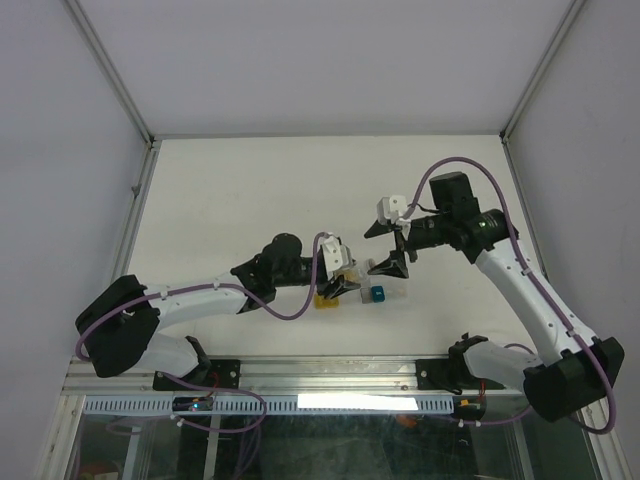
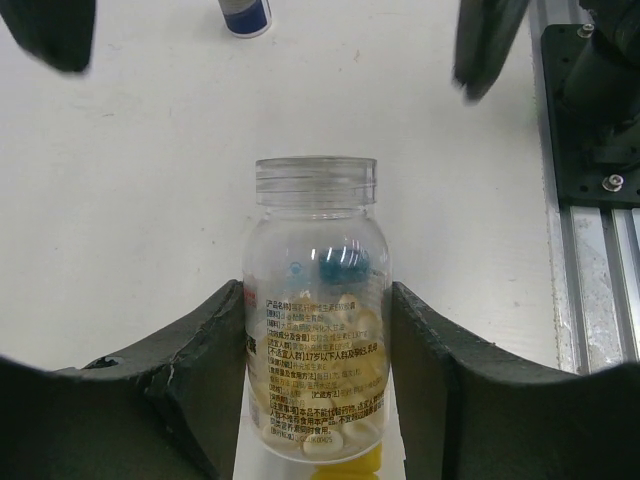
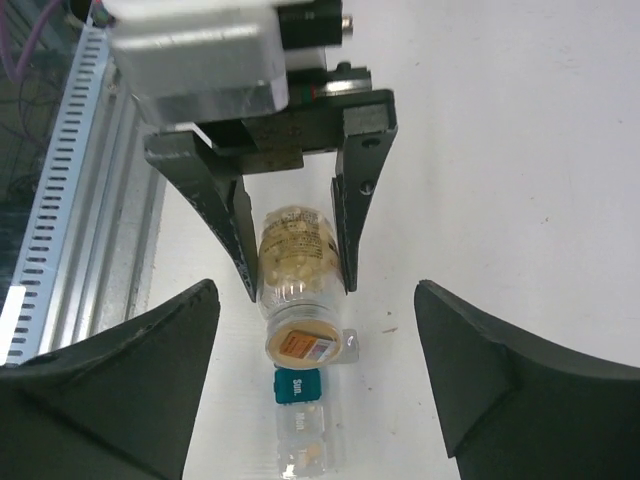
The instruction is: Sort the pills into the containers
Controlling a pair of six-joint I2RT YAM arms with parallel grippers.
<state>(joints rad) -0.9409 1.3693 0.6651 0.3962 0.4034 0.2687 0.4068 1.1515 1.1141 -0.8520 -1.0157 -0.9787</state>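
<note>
We are clamping a clear bottle (image 2: 315,300) in the left gripper (image 1: 340,280), its 2 fingers pressing opposite sides, and pale pills (image 2: 330,435) are lying inside it. We are hovering the right gripper (image 1: 385,248) above the table (image 1: 250,190), spread wide and empty. The teal cell (image 3: 297,385) is sitting just beside the bottle's end, the clear cell (image 3: 300,440) adjoining it.

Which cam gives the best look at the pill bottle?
Left wrist: bottle fills centre frame, label and pills visible, clamped in the left end effector. Right wrist shows it smaller, foreshortened. Top external: almost hidden.
</note>
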